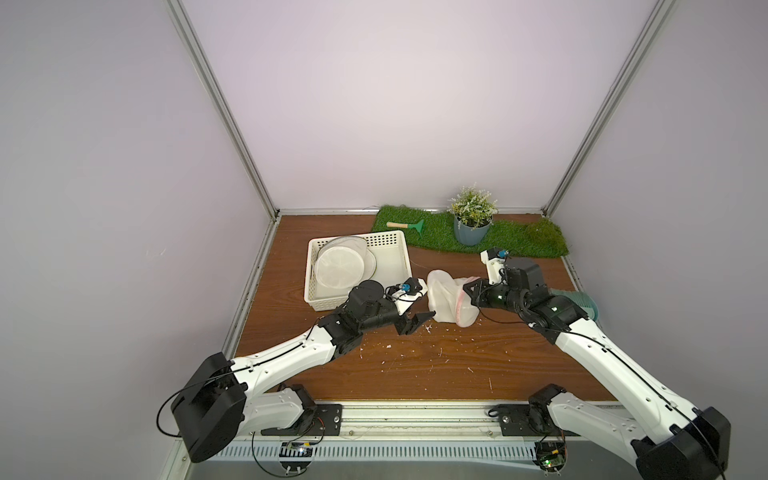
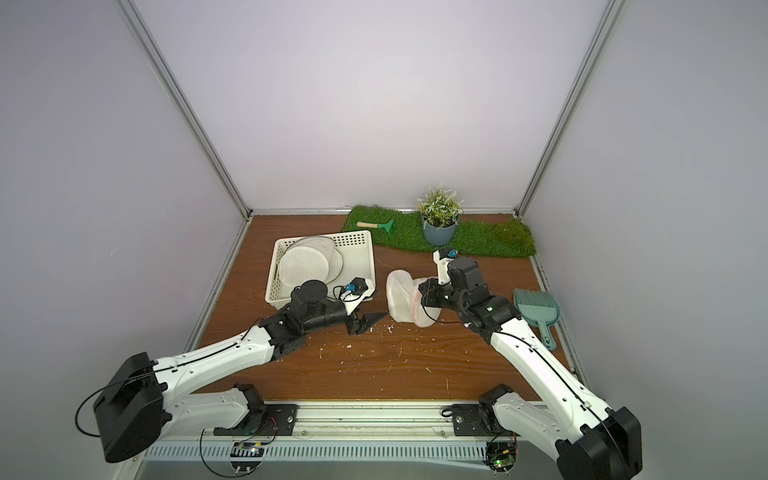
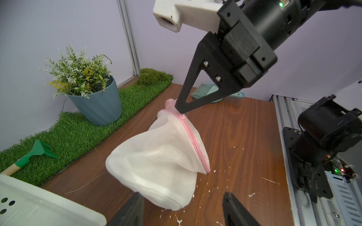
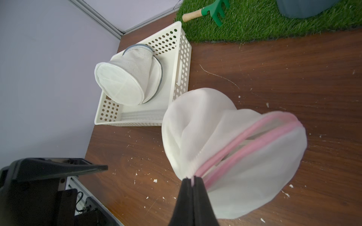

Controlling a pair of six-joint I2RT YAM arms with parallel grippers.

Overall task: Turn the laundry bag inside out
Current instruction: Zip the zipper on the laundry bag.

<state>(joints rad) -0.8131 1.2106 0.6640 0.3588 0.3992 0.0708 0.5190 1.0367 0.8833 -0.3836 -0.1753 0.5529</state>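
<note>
The laundry bag point(image 1: 446, 301) is white mesh with a pink zipper rim; it hangs slanted just above the wooden table in both top views point(image 2: 401, 299). My right gripper point(image 4: 193, 179) is shut on the pink rim at one end of the bag's mouth; the rim's two edges point(image 4: 252, 137) lie nearly together. In the left wrist view, the right gripper point(image 3: 179, 109) pinches that rim from above. My left gripper point(image 3: 182, 193) is open just in front of the bag's closed lower end point(image 3: 156, 162), with nothing gripped. From above, the left gripper point(image 1: 417, 322) sits just left of the bag.
A white perforated basket point(image 1: 384, 240) holding other round mesh bags point(image 1: 338, 266) stands behind the left arm. A grass mat point(image 1: 519, 241), a potted plant point(image 1: 471, 230) and a green rake point(image 1: 409, 226) line the back. A teal dustpan point(image 2: 536, 307) lies right. White crumbs point(image 1: 415, 353) dot the table.
</note>
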